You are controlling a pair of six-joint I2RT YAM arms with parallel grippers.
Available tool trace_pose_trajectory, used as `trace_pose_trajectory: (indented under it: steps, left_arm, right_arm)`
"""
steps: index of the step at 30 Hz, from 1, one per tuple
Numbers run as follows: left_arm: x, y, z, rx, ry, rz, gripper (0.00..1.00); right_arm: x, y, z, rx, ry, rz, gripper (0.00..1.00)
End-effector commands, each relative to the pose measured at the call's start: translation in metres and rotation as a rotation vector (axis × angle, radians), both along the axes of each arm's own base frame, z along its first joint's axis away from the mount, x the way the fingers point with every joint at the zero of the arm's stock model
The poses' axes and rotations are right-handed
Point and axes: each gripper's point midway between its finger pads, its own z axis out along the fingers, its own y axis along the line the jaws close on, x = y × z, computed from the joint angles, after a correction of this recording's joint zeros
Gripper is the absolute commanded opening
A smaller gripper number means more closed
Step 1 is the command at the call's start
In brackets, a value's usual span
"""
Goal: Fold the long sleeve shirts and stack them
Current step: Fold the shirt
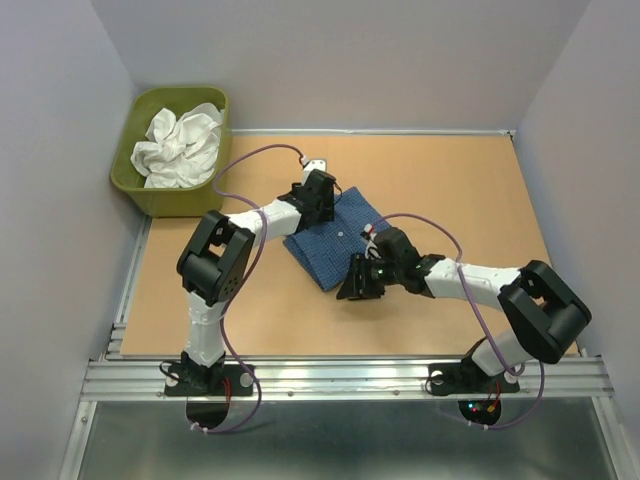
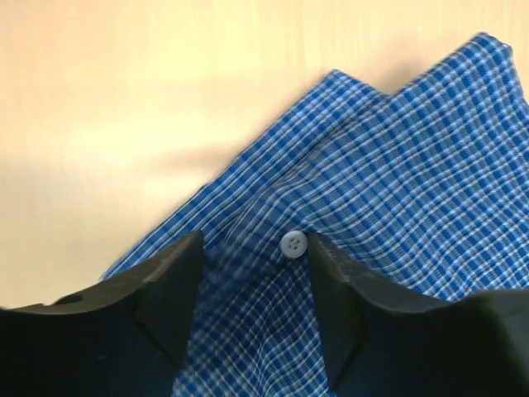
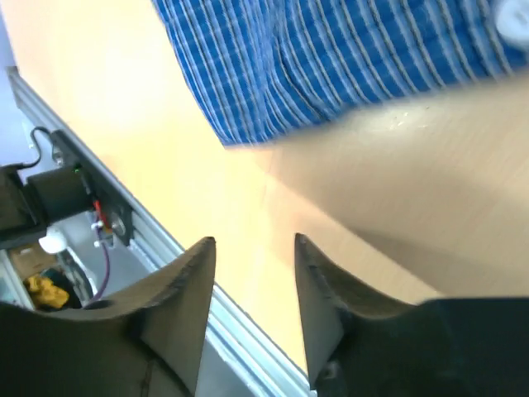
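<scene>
The dark blue checked shirt (image 1: 335, 240) lies folded into a small bundle on the middle of the table. My left gripper (image 1: 318, 205) is open right over its far left part; in the left wrist view its jaws straddle the cloth (image 2: 397, 165) beside a pale button (image 2: 293, 244), with cloth between the fingers. My right gripper (image 1: 360, 283) is open and empty just off the shirt's near edge; the shirt's edge (image 3: 331, 58) shows at the top of the right wrist view. The plain white garment (image 1: 180, 145) lies crumpled in the tub.
An olive-green plastic tub (image 1: 205, 195) stands off the table's far left corner. The table's metal front rail (image 1: 340, 375) runs along the near edge and also shows in the right wrist view (image 3: 157, 240). Grey walls enclose the table.
</scene>
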Motion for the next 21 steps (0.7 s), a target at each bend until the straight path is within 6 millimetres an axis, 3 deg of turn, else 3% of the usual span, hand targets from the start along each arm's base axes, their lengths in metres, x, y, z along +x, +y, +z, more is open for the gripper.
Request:
trace_pose_trajectory:
  steps: [1,3,4,5,6,7,8,12,16,17,21]
  left_arm:
    - [0.029,0.023,0.067,0.045,-0.183,0.039,0.74]
    - [0.018,0.031,0.075,0.028,-0.189,0.068,0.77]
    - [0.012,0.036,0.097,-0.007,-0.223,0.09,0.8]
    - [0.001,0.044,0.091,-0.004,-0.202,0.104,0.82]
    - [-0.007,0.048,0.112,-0.078,-0.231,0.149,0.83]
    - [-0.015,0.052,0.099,-0.074,-0.188,0.167,0.83]
    - [-0.026,0.056,0.111,-0.106,-0.184,0.18,0.83]
    - [-0.065,0.045,0.098,-0.253,-0.11,0.176,0.81]
    - [-0.086,0.029,0.069,-0.318,-0.037,0.181,0.76]
    - [-0.09,0.027,0.051,-0.336,0.007,0.198,0.73]
    - [-0.097,0.029,0.015,-0.36,0.065,0.272,0.63]
  right_arm:
    - [0.032,0.008,0.037,0.02,-0.106,-0.073,0.57]
    - [0.043,-0.006,0.037,-0.054,-0.138,-0.094,0.61]
    - [0.055,-0.012,0.044,-0.073,-0.172,-0.125,0.63]
    - [0.059,-0.02,0.043,-0.095,-0.184,-0.133,0.63]
    - [0.073,-0.034,0.046,-0.105,-0.197,-0.179,0.63]
    - [0.081,-0.044,0.047,-0.11,-0.203,-0.201,0.62]
    - [0.088,-0.052,0.054,-0.106,-0.218,-0.222,0.62]
    - [0.135,-0.101,0.076,-0.104,-0.283,-0.329,0.59]
    - [0.171,-0.126,0.076,-0.12,-0.287,-0.386,0.58]
    - [0.176,-0.126,0.073,-0.113,-0.275,-0.376,0.58]
    - [0.193,-0.124,0.055,-0.12,-0.247,-0.328,0.59]
